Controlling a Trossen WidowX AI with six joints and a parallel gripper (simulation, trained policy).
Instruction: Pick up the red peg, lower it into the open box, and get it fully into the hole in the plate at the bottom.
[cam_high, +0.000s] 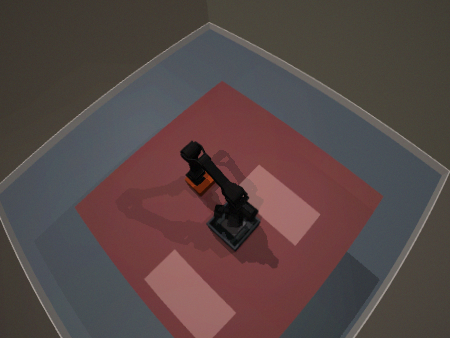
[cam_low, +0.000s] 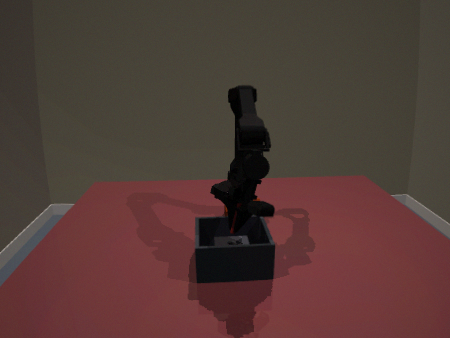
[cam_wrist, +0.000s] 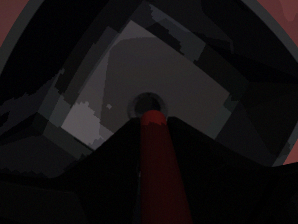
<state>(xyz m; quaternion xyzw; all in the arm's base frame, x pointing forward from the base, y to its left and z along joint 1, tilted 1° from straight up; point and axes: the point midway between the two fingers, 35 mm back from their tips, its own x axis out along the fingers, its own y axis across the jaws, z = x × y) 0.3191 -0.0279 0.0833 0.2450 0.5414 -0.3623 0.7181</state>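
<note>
The open dark grey box (cam_high: 223, 239) (cam_low: 235, 264) stands on the red table. A pale square plate (cam_low: 220, 241) (cam_wrist: 170, 60) lies at its bottom, with a round dark hole (cam_wrist: 146, 101) in the middle. My gripper (cam_low: 233, 223) (cam_wrist: 153, 125) is shut on the red peg (cam_low: 234, 218) (cam_wrist: 162, 170) and points down into the box opening. In the exterior view the peg's lower end is below the rim level and over the plate. In the wrist view its tip overlaps the near edge of the hole. Whether it touches the plate cannot be told. In the top view the arm hides the peg.
The arm's orange base (cam_high: 201, 186) stands behind the box, and the arm reaches from it over the box. The box walls surround the fingers closely. Two pale rectangles (cam_high: 287, 206) (cam_high: 187, 295) show on the red table top (cam_high: 220, 110) (cam_low: 125, 280).
</note>
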